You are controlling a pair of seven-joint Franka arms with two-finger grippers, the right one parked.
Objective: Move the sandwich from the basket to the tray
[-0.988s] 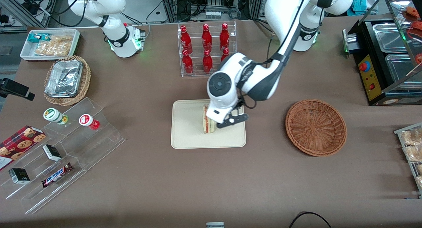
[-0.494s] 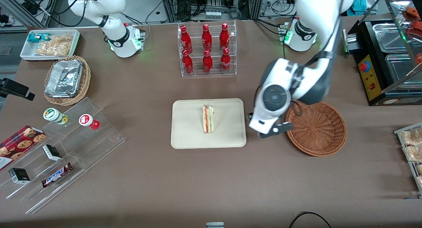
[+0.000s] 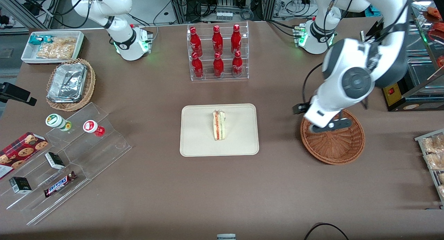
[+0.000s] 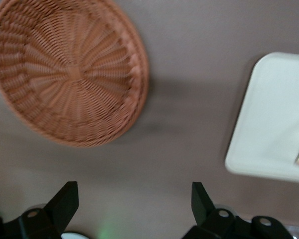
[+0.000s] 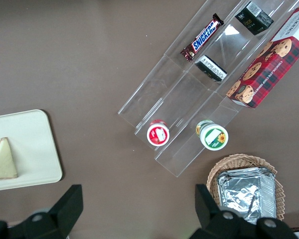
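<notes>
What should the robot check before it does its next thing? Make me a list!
1. Sandwich sits on the tray: ok.
2. Sandwich is inside the rim, not hanging over: ok.
3. Basket has nothing left in it: ok.
4. Claw is open and holds nothing: ok.
5. Claw is away from the tray, above the basket's edge: ok.
6. Sandwich wrap undamaged: cannot tell.

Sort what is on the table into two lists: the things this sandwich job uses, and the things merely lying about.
Job: sandwich, lying on the tray; empty basket; gripper above the basket, jaws open.

Lying about: red bottles in their rack; Snickers bar; cookie box; foil trays.
</notes>
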